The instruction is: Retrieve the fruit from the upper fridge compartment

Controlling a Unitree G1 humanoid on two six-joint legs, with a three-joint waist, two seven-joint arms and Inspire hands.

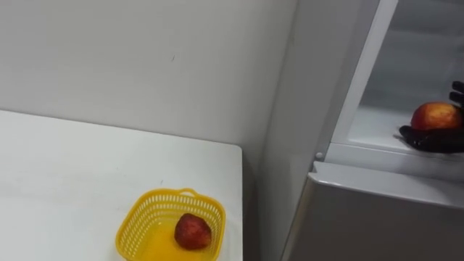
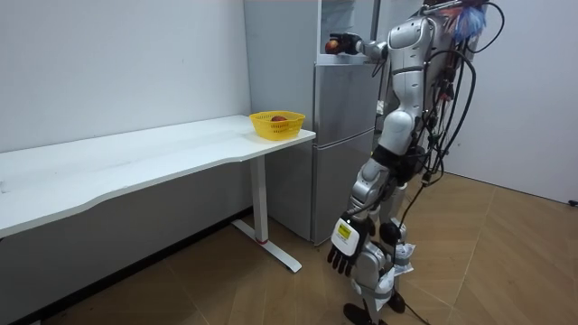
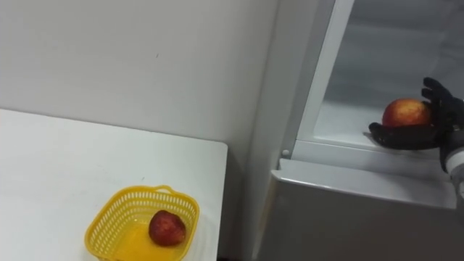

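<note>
Right arm: raised, extended forward at shoulder height. Right hand [image 3: 409, 136]: palm up, fingers and thumb open round an apple [image 3: 406, 113]. Left arm: hanging down at the side. Left hand [image 2: 342, 255]: fingers relaxed, holding nothing. Stance: upright.

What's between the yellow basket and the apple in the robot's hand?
Nothing loose: in the right eye view, the tabletop's corner, then the fridge's grey side and white frame.

Basket [image 1: 156, 195] glossy yellow plastic mesh; table [image 1: 72, 167] smooth matt white; fridge [image 1: 377, 217] smooth grey; apple [image 3: 406, 112] shiny
</note>
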